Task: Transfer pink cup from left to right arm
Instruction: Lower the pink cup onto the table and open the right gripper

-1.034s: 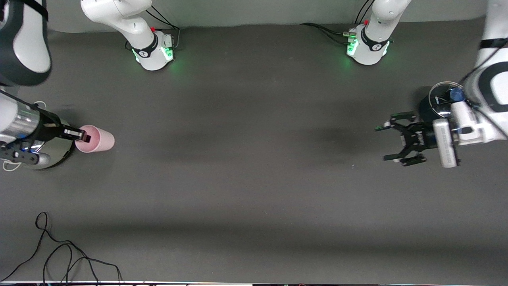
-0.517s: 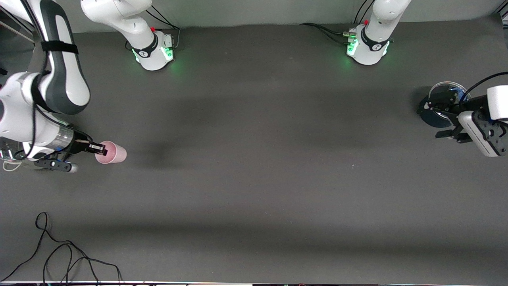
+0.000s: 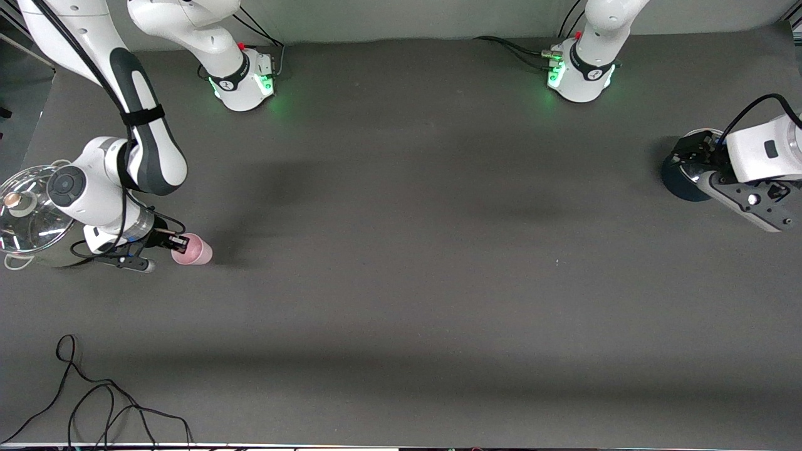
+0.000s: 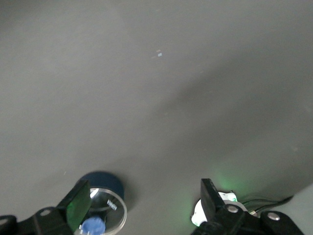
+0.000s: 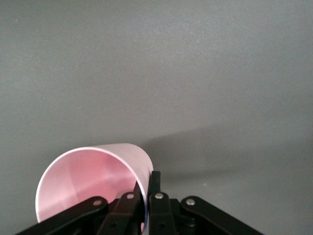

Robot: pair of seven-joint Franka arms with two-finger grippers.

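Front view, lower left of the frame: the pink cup is pinched by its rim in the closed right tool, one finger inside. Over the past second it has been carried lower and toward centre. At the right edge, the left tool has been withdrawn, spread wide and empty. Handover is judged complete.
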